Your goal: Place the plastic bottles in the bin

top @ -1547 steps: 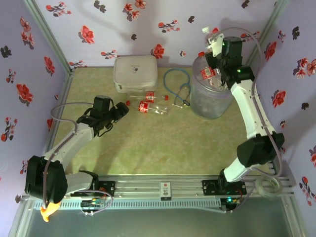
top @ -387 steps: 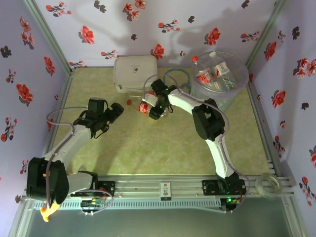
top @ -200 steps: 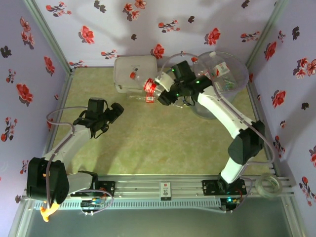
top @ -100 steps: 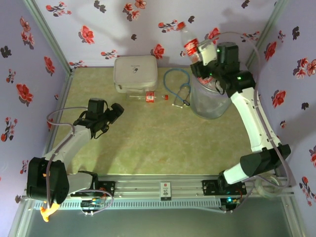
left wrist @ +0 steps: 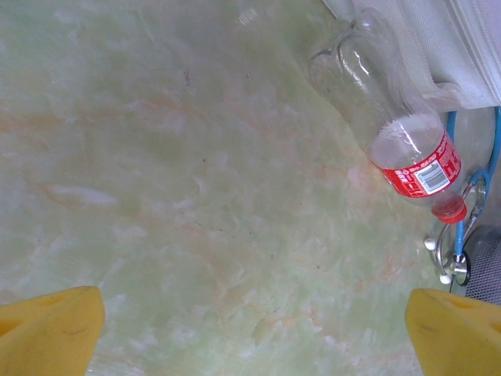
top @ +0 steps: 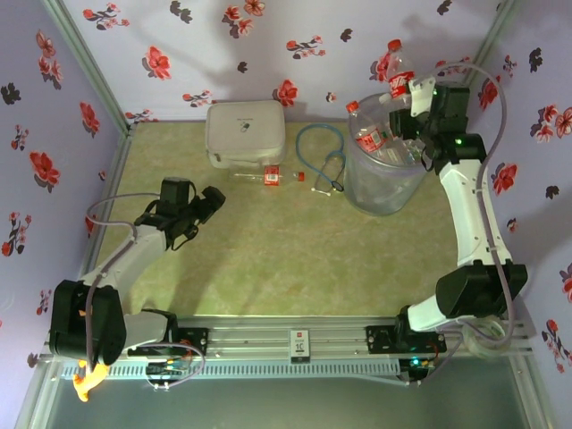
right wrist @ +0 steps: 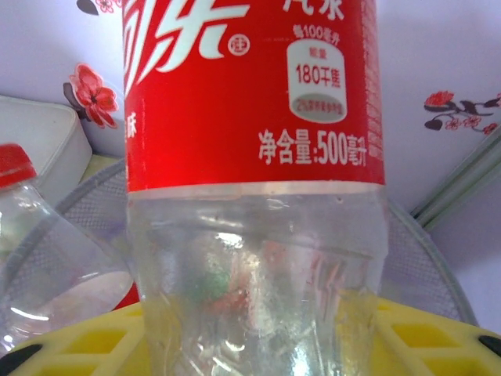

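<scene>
Your right gripper [top: 413, 89]: pinched red-labelled bottle [right wrist: 250, 102] over bin [top: 384, 192] | your left gripper [left wrist: 250, 333]: spread, empty | loose bottle [left wrist: 391, 133]: lay on desk [top: 295, 259] beside white case [top: 246, 130].

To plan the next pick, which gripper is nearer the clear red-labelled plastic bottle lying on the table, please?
Left: the left gripper faces the bottle from nearby; the right gripper is far off above the translucent bin.

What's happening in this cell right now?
The right gripper holds a red-label bottle above the bin, which has at least one red-capped bottle inside. A loose bottle lies on the table beside the white case. The left gripper hovers open over the table, short of that loose bottle.
</scene>
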